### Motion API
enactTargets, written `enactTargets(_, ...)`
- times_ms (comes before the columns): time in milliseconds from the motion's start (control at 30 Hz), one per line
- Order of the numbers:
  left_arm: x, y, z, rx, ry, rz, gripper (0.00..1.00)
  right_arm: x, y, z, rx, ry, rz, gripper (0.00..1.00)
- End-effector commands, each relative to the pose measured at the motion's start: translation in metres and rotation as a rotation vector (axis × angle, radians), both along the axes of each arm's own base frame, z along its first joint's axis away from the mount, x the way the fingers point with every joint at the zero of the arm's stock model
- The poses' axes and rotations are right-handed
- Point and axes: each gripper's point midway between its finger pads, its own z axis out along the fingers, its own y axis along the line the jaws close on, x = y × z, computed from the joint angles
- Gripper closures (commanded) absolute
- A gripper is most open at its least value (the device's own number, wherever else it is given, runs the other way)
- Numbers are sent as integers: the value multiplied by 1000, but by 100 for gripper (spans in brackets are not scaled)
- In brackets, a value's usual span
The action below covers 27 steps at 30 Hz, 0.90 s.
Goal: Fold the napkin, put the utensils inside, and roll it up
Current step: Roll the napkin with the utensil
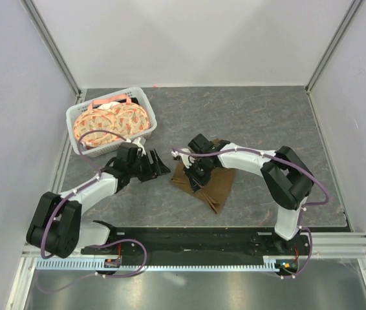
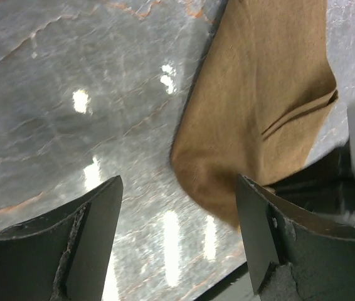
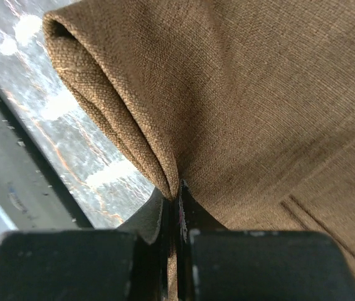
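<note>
Napkin (image 1: 204, 182): folded over, not rolled.
Right gripper (image 3: 174, 195): clamped on the Napkin's fold.
Left gripper (image 2: 177, 194): wide, empty.
Utensil: unseen; insertion pending.

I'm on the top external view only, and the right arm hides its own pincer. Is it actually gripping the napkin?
Observer: Yes. In the right wrist view the right pincer is shut on a fold of the napkin, with cloth pinched between its fingers.
Operator: One layer or more?
Observer: More. A doubled, rounded fold runs up from the pinch.
Operator: And the left side?
Observer: The left pincer is open and empty. The napkin's rounded corner lies on the table ahead of it.
</note>
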Motion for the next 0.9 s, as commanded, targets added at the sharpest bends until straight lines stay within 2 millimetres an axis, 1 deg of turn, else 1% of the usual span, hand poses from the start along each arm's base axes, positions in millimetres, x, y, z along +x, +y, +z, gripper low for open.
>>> enactTargets(0, 11, -4, 28, -44, -228, -34, 21, -8, 11, 5, 63, 128, 42, 100)
enactTargets(33, 6, -4, 25, -58, -241, -47, 21, -9, 11, 1, 62, 149, 48, 100)
enactTargets(67, 4, -7, 27, -72, -264, -67, 21, -9, 12, 2, 73, 170, 52, 100)
enactTargets(100, 4, -12, 40, -107, -326, -92, 21, -6, 11, 2, 84, 187, 43, 100)
enactTargets(133, -1, -10, 34, -107, -331, -99, 21, -9, 13, 0, 102, 229, 48, 100)
enactTargets(200, -4, -12, 40, -123, -382, -123, 21, -7, 10, 0, 112, 260, 40, 100)
enactTargets(300, -9, -15, 42, -128, -446, -168, 21, -4, 7, -5, 119, 320, 22, 100)
enactTargets(333, -8, -17, 46, -123, -484, -190, 21, -6, 7, -8, 127, 353, 23, 100)
enactTargets(400, -11, -21, 47, -118, -508, -231, 21, -3, 5, -9, 134, 379, 14, 100)
enactTargets(433, -9, -23, 50, -106, -540, -252, 21, -4, 4, -14, 127, 397, 11, 100)
enactTargets(600, -11, -42, 53, -82, -602, -355, 22, -3, 1, -18, 140, 453, 1, 100)
enactTargets(733, -15, -55, 46, -60, -613, -423, 23, -1, 1, -21, 162, 489, -11, 100)
enactTargets(767, -15, -56, 40, -48, -599, -431, 23, 0, 1, -21, 164, 495, -16, 100)
enactTargets(867, -16, -64, 37, -42, -600, -459, 24, 1, -1, -23, 166, 505, -22, 100)
